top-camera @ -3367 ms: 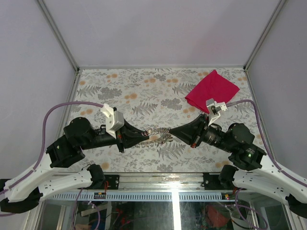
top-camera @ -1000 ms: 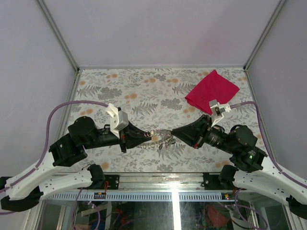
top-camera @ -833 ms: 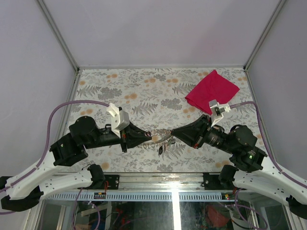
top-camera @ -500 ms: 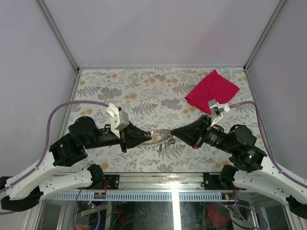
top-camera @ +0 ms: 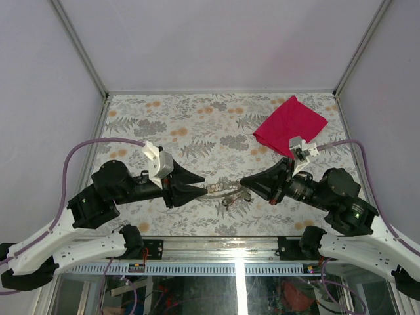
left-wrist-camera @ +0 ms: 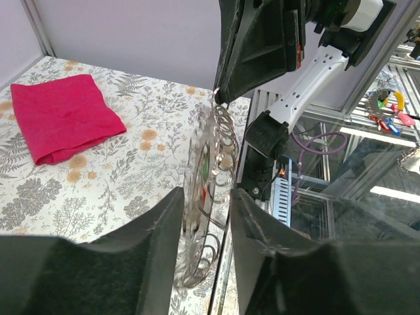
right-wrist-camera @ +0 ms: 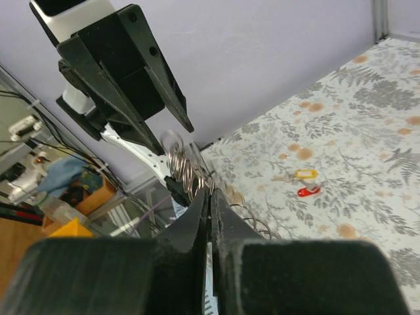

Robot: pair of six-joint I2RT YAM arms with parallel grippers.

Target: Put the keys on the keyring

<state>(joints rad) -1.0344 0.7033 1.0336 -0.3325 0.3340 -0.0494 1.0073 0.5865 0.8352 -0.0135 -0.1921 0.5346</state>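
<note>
The worktop (top-camera: 164, 118) is wearing grey ferns and orange blossoms; the cloth (top-camera: 291, 123) is showing crimson, the keyring (top-camera: 222, 187) silver, the keys (right-wrist-camera: 301, 174) yellow and red.

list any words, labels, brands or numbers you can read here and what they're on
None can be read in any view.
yellow key, red key: too small to tell any stamping.
keyring: bare metal, no marks show.
left gripper, right gripper: no label shows.
cloth, table: plain red, floral print, no writing.
</note>
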